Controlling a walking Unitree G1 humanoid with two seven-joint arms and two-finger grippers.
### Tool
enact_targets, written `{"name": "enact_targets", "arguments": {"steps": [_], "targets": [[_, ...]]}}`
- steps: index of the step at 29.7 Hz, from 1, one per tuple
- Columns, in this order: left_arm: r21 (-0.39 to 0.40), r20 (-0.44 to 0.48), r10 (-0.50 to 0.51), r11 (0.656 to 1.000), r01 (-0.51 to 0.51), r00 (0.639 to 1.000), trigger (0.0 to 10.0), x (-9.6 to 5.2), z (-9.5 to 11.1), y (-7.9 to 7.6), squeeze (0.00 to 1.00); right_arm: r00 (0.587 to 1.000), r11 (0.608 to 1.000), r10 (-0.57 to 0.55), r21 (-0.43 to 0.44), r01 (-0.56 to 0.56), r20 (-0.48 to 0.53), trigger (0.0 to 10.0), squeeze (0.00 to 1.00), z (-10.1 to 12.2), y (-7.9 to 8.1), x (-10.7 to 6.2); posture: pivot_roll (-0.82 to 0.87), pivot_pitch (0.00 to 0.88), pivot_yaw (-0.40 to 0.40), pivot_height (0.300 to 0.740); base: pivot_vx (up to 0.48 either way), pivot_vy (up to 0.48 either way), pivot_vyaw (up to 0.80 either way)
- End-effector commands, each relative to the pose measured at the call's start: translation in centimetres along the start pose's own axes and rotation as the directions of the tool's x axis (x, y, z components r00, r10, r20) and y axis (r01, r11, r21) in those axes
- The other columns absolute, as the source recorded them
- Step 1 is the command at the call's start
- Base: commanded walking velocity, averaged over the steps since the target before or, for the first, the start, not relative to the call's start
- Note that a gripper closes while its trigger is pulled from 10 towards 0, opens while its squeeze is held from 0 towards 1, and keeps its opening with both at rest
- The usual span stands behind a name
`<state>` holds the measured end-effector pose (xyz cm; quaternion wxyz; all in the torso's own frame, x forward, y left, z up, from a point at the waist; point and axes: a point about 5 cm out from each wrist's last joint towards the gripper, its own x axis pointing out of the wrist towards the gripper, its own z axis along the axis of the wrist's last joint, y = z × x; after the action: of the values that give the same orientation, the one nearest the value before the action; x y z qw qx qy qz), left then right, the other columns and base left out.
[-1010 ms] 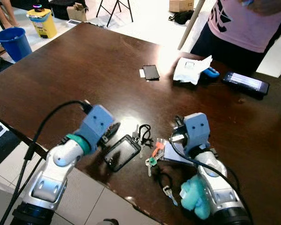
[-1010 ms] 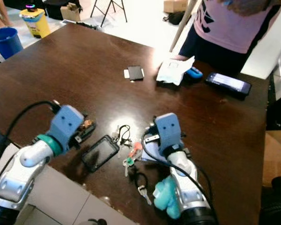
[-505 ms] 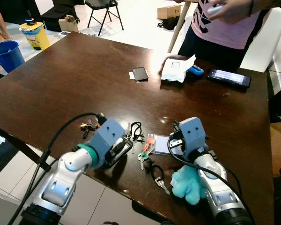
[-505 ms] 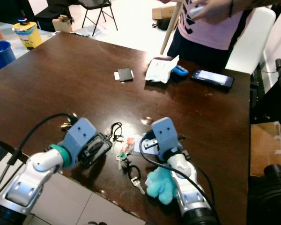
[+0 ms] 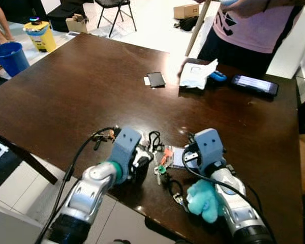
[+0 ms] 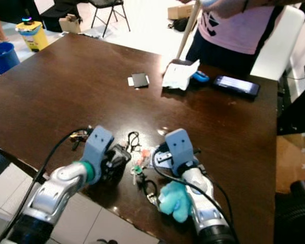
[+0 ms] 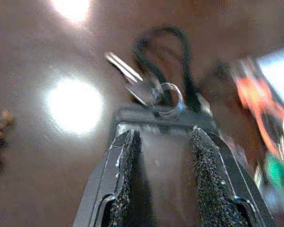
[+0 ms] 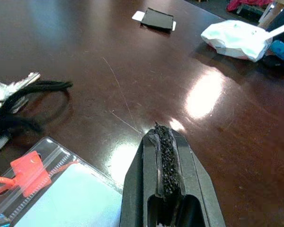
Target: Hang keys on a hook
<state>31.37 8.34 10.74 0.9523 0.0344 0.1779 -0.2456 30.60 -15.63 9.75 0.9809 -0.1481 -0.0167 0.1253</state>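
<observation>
Both arms low over table: left gripper spread beside keys, right gripper clenched.

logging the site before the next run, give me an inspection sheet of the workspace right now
surface: dark brown wooden table, glossy with light glare.
job's things: keys with orange and green tags near the table's front edge; a key on a black cord beside them; no hook seen.
clutter: black phone, small black card, crumpled white cloth, clear badge sleeve.
grippers: left gripper open, straddling a dark flat device; right gripper shut, empty, low over the table.
cables: black cable along the left arm.
surroundings: person in a pink shirt, blue bucket, yellow bin.
</observation>
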Motion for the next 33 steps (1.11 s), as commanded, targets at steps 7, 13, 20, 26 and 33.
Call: {"name": "enact_targets", "arguments": {"steps": [7, 13, 20, 26, 33], "targets": [[0.007, 0.096, 0.116, 0.993, -0.118, 0.989, 10.0, 0.2, 1.6, 1.2, 0.0, 0.999, 1.0, -0.006, 0.025, 0.007, -0.051, 10.0, 0.0, -1.4, 0.5, -1.0, -0.02, 0.09, 0.124, 0.74, 0.0, 0.0, 0.0], [0.018, 0.153, 0.186, 0.981, -0.191, 0.971, 10.0, 0.8, 3.6, 1.5, 0.0, 0.999, 1.0, 0.006, 0.026, -0.005, -0.047, 10.0, 0.0, -1.3, 0.8, -0.8, -0.02, 0.095, 0.118, 0.74, 0.0, 0.0, 0.0], [0.084, 0.056, 0.146, 0.985, -0.15, 0.988, 10.0, 1.4, 2.8, 1.7, 0.33, 0.999, 1.0, 0.013, 0.025, -0.012, -0.047, 10.0, 0.0, -1.3, 0.9, -0.8, -0.03, 0.104, 0.118, 0.74, 0.0, 0.0, 0.0], [-0.024, -0.072, -0.075, 0.997, 0.074, 0.995, 10.0, 1.0, 0.6, -0.7, 0.25, 0.998, 1.0, 0.014, 0.023, -0.013, -0.057, 10.0, 0.0, -1.6, 0.9, -1.0, -0.02, 0.111, 0.118, 0.74, 0.0, 0.0, 0.0], [-0.179, -0.037, -0.19, 0.967, 0.18, 0.981, 10.0, 1.4, 1.6, -3.1, 0.18, 0.998, 1.0, 0.017, 0.023, -0.016, -0.061, 10.0, 0.0, -1.7, 1.0, -0.9, -0.02, 0.114, 0.115, 0.74, 0.0, 0.0, 0.0]]}}
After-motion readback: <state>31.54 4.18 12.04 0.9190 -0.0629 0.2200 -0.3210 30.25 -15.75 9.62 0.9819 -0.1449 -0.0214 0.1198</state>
